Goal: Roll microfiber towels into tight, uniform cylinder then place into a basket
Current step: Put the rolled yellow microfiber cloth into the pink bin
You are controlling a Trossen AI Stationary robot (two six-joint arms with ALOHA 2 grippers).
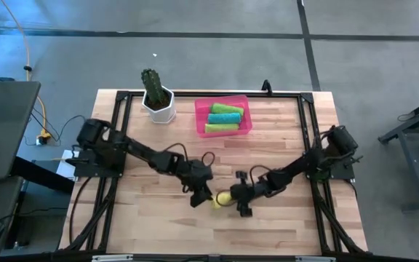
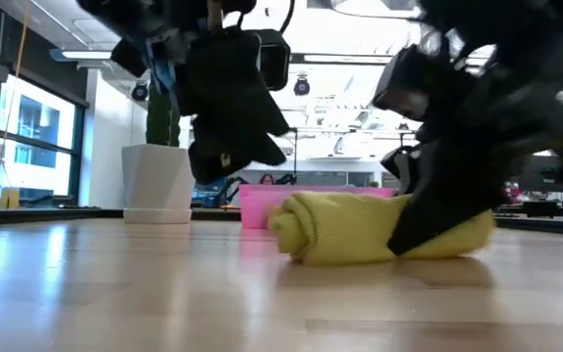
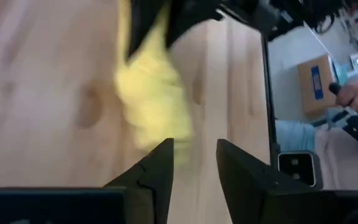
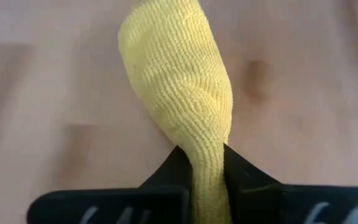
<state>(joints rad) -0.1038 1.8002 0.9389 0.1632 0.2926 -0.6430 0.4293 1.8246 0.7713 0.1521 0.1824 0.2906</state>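
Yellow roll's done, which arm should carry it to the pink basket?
Right, probably. The right claw is already shut on the yellow towel; the left claw sits open beside it, holding nothing. The basket already holds three rolls.

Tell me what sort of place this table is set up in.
Probably a robotics lab or workshop in an open office. The wooden table stands on a bare concrete floor, the low view shows big windows and ceiling lights, and a cardboard box sits beyond the table.
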